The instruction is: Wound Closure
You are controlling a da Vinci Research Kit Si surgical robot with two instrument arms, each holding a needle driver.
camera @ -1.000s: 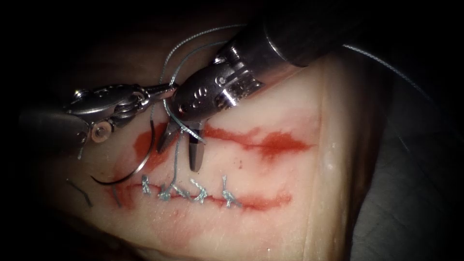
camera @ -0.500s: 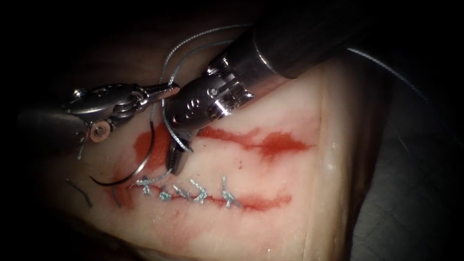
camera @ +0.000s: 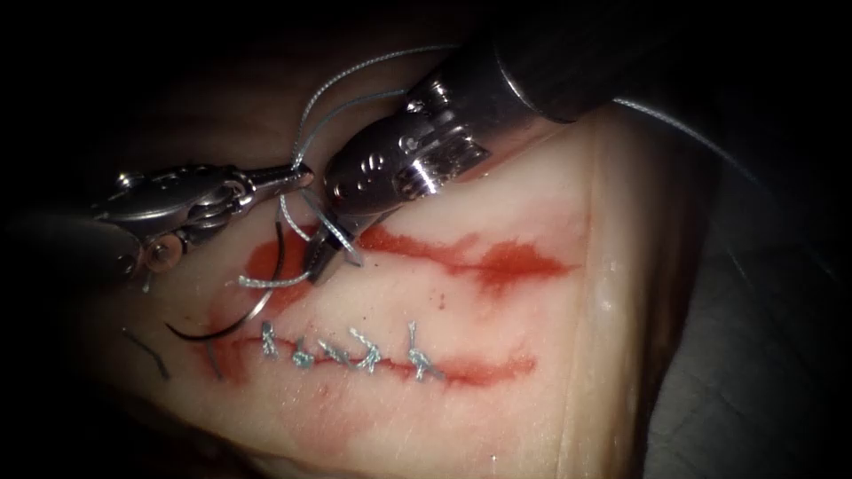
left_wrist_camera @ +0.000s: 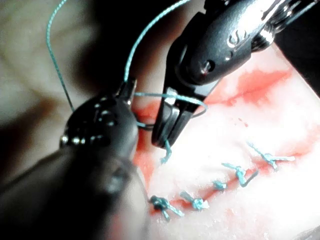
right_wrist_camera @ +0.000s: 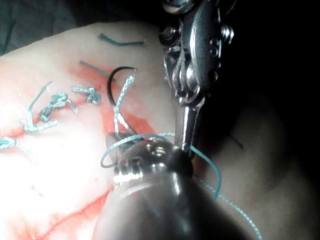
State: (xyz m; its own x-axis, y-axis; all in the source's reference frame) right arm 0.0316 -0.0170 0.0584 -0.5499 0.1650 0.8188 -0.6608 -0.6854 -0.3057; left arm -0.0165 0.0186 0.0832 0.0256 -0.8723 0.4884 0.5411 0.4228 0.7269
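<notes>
My left tool [camera: 300,176] comes in from the left with its jaws shut on the long thread [camera: 312,102] above the cut. My right tool [camera: 319,266] points down, its jaws shut on the short thread end [camera: 266,281], which sticks out to the left. A loop of thread [camera: 335,232] lies around the right tool's jaws; the left wrist view shows the loop [left_wrist_camera: 192,100] and the short thread end [left_wrist_camera: 165,152]. The curved needle [camera: 238,321] lies free on the tissue [camera: 497,408] at the cut's left end, held by neither tool.
Several knotted stitches [camera: 359,352] run along the cut [camera: 488,368]. Red fluid [camera: 501,263] streaks the tissue above them. Cut ends of thread [camera: 149,352] lie at the far left. The tissue's edge [camera: 612,293] drops off at the right.
The right tool's open jaws dipped to the short thread end beside the leftmost stitch, shut on it and lifted it up. The left tool drew slightly left with the long thread.
</notes>
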